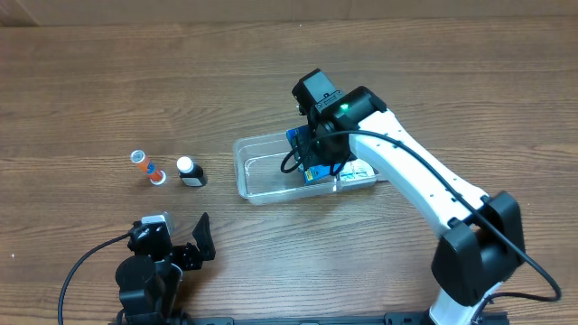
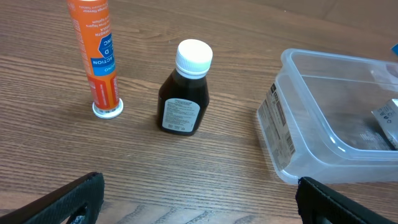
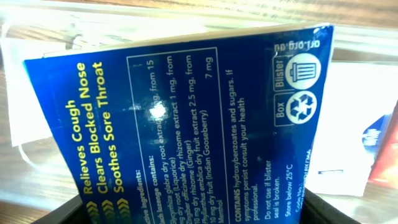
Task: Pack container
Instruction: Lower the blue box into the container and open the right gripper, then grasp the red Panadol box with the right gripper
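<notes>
The clear plastic container (image 1: 257,171) lies at the table's middle; its left end shows in the left wrist view (image 2: 323,130). My right gripper (image 1: 318,158) is over the container's middle, shut on a blue lozenge box (image 3: 186,124) (image 1: 314,174) that fills the right wrist view. A white box (image 1: 359,171) lies in the container's right end (image 3: 348,124). A dark brown bottle with a white cap (image 1: 191,172) (image 2: 184,90) and an orange tube (image 1: 148,168) (image 2: 98,56) stand left of the container. My left gripper (image 1: 185,248) (image 2: 199,199) is open and empty near the front edge.
Wooden tabletop all round. The right arm's white links run from the base at the front right (image 1: 474,262) up to the container.
</notes>
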